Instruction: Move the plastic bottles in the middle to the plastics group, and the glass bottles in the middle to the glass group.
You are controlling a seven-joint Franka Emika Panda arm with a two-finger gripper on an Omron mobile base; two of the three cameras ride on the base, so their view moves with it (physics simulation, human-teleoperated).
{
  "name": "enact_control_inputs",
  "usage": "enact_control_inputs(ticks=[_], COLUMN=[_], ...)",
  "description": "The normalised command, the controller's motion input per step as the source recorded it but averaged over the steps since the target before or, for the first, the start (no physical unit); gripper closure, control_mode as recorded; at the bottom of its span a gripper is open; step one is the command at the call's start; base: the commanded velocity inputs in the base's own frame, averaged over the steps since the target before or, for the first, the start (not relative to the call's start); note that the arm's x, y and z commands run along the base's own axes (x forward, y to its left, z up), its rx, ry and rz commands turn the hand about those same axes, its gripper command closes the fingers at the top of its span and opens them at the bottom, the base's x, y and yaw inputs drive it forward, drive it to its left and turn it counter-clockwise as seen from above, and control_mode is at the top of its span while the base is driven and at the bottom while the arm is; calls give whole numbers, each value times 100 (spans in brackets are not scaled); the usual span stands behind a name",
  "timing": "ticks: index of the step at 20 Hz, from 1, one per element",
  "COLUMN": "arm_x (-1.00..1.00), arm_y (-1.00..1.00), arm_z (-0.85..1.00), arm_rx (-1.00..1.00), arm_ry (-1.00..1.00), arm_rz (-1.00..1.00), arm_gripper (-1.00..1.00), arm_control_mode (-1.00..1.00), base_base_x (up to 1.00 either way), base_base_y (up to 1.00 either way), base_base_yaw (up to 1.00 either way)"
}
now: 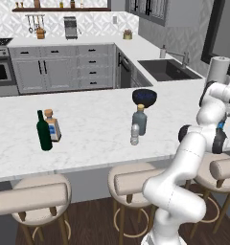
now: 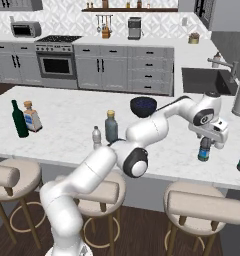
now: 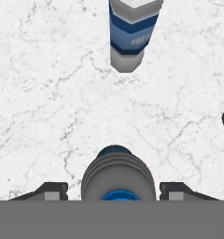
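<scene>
Straight down onto the white marble counter [image 3: 48, 93], a bluish water bottle [image 3: 117, 175] is seen from above, ribbed grey shoulders ringed around a blue cap. It is flanked by the two dark fingertips [image 3: 49, 190], each set apart from its sides with marble visible between. Further along the counter, a second blue-banded bottle [image 3: 131, 35] is seen well apart from the first.
</scene>
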Motion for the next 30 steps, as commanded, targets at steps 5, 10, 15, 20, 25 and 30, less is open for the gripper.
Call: enact_control_inputs(ticks=[5,10,15,20,25,30], arm_x=[0,-4,-32,-70,-62,-55], arm_y=[1,0,0,21,62,82], arm_z=[31,44,43,11,0,0], arm_rx=[3,5,7,11,1,0], arm_ry=[8,3,0,0,0,0], arm_rz=[-3,0,0,0,0,0], arm_gripper=[-100,-100,-100,-100,-100,-100], arm_control_mode=[-100,-100,-100,-100,-100,-100], base_base_x=[0,0,0,0,0,0], base_base_y=[0,0,0,0,0,0], base_base_yaw=[0,0,0,0,0,0])
